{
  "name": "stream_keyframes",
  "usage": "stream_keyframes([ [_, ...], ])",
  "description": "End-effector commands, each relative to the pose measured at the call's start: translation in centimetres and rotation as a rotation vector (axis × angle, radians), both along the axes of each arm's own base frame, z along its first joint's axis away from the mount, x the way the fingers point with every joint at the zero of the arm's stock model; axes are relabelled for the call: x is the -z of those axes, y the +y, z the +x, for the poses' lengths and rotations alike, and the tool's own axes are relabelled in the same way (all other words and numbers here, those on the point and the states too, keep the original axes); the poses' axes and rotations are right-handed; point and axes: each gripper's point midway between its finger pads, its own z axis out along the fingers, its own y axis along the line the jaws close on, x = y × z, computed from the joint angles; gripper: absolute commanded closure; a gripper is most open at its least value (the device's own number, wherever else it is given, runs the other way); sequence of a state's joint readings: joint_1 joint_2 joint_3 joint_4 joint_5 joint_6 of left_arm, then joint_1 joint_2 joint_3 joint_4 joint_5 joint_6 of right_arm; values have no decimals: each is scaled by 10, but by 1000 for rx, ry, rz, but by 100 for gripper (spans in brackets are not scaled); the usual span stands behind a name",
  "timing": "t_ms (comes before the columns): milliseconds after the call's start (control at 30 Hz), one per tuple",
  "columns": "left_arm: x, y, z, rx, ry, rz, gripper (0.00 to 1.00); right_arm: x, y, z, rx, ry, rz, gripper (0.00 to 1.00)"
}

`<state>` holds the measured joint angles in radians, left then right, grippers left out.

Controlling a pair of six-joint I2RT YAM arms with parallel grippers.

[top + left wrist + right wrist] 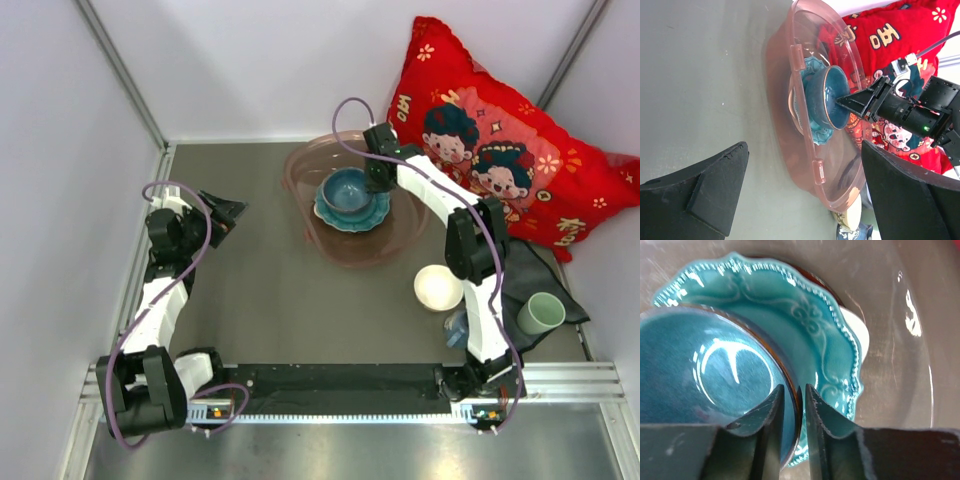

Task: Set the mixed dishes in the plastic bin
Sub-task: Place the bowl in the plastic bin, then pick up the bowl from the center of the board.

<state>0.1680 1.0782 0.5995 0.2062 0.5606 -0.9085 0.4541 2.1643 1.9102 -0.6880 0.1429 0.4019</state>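
Both built alike: left arm (160, 300) and right arm (425, 190) in white link shells with black joint housings. Mauve cable (175, 183) looped along each, trailing back from the wrist. Left gripper (804, 145): broad matte black wedge fingers (705, 192), with a raised angular block on the inner face. Right gripper (790, 392): dark fingers with curved tips, faintly scuffed. Behind those fingers, a black cylindrical body with a lit green LED (925, 128). Small white connector (904, 64) further back, by the cable.

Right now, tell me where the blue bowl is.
In the top view, the blue bowl sits on the teal scalloped plate inside the plastic bin, just left of the red pillow, with the right end effector straddling its rim.
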Motion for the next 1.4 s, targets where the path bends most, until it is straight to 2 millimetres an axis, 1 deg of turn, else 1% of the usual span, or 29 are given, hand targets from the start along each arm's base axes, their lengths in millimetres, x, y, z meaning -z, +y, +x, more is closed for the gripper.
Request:
stream_keyframes([
  [0,-7,1,-1,9,-39,16,2,-41,0,19,15,-123,51,71],
  [33,-6,1,-1,9,-38,16,2,-44,0,19,15,-129,53,65],
  [100,-7,1,-2,8,-39,16,2,-48,-1,19,15,-140,58,59],
  [133,-7,1,-2,9,-40,16,2,-52,-2,20,19,-152,58,52],
  [233,-7,1,-3,9,-39,15,2,-74,-3,17,24,-205,79,44],
  [267,-7,1,-3,7,-40,15,2,-86,-6,12,22,-228,85,43],
  [367,-6,0,-3,12,-37,13,2,-106,-12,7,22,-268,86,39],
  [433,-6,0,-3,12,-37,10,2,-125,-17,-4,18,-290,90,38],
  [467,-5,0,-3,12,-35,8,2,-123,-21,-12,20,-279,88,38],
  [500,-5,0,-3,12,-35,6,2,-145,-25,-22,23,-316,113,38],
  [533,-6,0,-3,12,-39,4,2,-151,-27,-29,22,-332,124,38],
  [567,-5,0,-3,12,-38,2,2,-141,-33,-40,24,-308,118,38],
  [600,-6,-1,-3,13,-40,-1,2,-165,-39,-54,35,-350,146,38],
  [633,-6,-1,-3,16,-43,-1,2,-165,-43,-63,38,-345,149,38],
  [667,-6,0,-2,14,-42,-1,2,-155,-48,-78,40,-320,144,38],
  [700,-5,-1,-2,16,-41,-1,2,-156,-52,-87,51,-318,153,38],
  [733,-5,-2,-2,19,-42,1,2,-171,-58,-104,49,-349,173,38],
  [767,-4,-1,-1,20,-41,1,2,-152,-63,-119,50,-311,153,38],
  [800,-3,-2,-1,23,-38,2,2,-148,-68,-130,56,-302,143,37],
  [833,-4,-2,-1,24,-40,1,2,-160,-75,-145,65,-339,141,37],
  [867,-2,-1,0,23,-36,1,2,-140,-82,-160,69,-294,109,37],
  [933,-2,-1,1,23,-35,1,2,-134,-89,-180,79,-281,107,37],
  [967,-1,0,1,20,-32,1,2,-125,-92,-198,70,-260,105,37],
  [1067,1,-1,2,23,-26,-2,2,-106,-89,-226,70,-214,131,37],
  [1133,0,-1,3,25,-26,-5,2,-92,-90,-236,74,-184,127,37],
  [1167,1,-2,4,27,-23,-8,2,-78,-90,-243,77,-151,125,37],
  [1200,1,-1,4,27,-23,-8,2,-71,-89,-245,74,-140,129,37],
  [1233,0,-2,4,29,-25,-7,2,-56,-90,-251,74,-106,121,37],
  [1367,4,-1,5,30,-15,-5,2,-28,-91,-256,91,-57,108,37],
])
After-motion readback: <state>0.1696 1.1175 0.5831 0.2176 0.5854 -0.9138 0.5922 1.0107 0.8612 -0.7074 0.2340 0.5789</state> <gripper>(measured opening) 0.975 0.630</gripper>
